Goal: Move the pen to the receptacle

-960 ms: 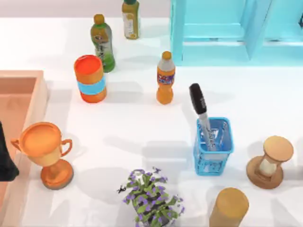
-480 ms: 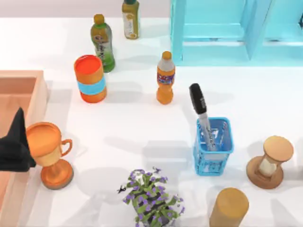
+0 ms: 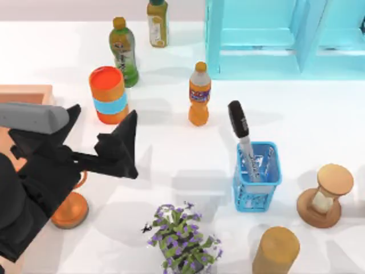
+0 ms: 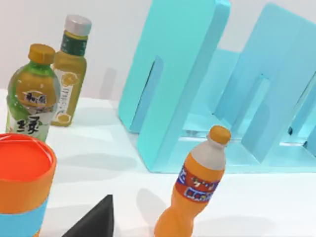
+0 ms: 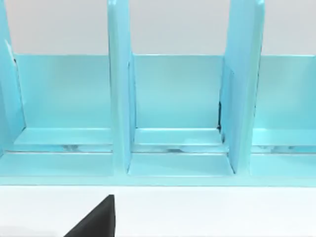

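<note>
Pen stood cap-up and tilted in the small blue mesh basket on the right half of the table, its black cap leaning out above the rim toward the orange soda bottle; the basket's walls were what kept it propped that way, which left the cap and upper barrel free to be gripped. The left gripper hung over the left part of the table, fingers spread apart and holding nothing, just beside the orange cup with the blue band and above the trophy. The pen lay well apart from it, off to its right past the soda bottle. The receptacle, the tan wooden box, sat at the table's left edge, mostly under that arm. I cannot tell how the right gripper stood.
</note>
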Motion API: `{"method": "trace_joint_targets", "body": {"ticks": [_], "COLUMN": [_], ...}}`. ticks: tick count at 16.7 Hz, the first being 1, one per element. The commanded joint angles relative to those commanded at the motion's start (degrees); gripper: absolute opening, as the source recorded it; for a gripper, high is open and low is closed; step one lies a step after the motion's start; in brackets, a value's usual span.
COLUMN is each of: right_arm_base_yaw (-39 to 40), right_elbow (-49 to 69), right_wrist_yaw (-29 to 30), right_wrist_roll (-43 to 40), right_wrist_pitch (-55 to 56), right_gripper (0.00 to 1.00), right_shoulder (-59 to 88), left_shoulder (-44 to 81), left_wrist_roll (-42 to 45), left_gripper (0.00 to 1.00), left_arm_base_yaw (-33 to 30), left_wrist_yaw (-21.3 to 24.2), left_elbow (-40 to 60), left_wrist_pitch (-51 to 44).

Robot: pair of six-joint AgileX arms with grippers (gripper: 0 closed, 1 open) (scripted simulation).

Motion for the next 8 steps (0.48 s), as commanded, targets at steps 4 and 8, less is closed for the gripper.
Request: {"method": "trace_joint_targets", "body": {"ticks": [4,8], "right_arm_base_yaw": [0.0,0.0], "right_elbow": [0.0,0.0], "right_wrist_yaw": [0.0,0.0], "right_wrist_roll": [0.0,0.0], "right_wrist_pitch": [0.0,0.0], "right_gripper": [1.0,1.0], "right_shoulder": [0.0,0.0], "left_shoulder": [23.2,40.5], "left_wrist_roll": [-7.4,-13.3], "left_gripper": [1.0,1.0], "left_arm_base_yaw": [-11.3,-19.4], "left_wrist_yaw": [-3.3,-6.3], "left_elbow": [4.8,7.9], "left_wrist_pitch": [14.6,25.7]}}
